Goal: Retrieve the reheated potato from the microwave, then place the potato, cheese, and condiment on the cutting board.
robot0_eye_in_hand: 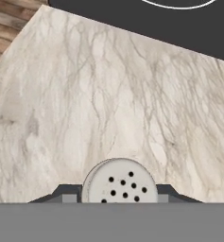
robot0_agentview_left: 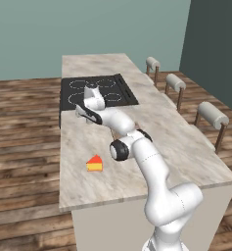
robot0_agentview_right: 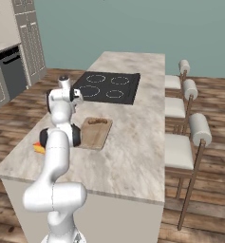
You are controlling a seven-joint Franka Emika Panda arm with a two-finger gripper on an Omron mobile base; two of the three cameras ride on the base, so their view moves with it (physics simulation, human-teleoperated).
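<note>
Gripping condiment [robot0_eye_in_hand: 120, 182], tool [robot0_eye_in_hand: 118, 196] hangs over bare marble counter [robot0_eye_in_hand: 85, 104] near cooktop [robot0_eye_in_hand: 179, 19] edge.

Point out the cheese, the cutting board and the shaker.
cheese [robot0_agentview_left: 94, 163], left base view, on its yellow side.
cutting board [robot0_agentview_right: 96, 134], right base view, on its bare wooden middle.
shaker [robot0_eye_in_hand: 122, 183], hand view, on its perforated pale top between the fingertips.
</note>
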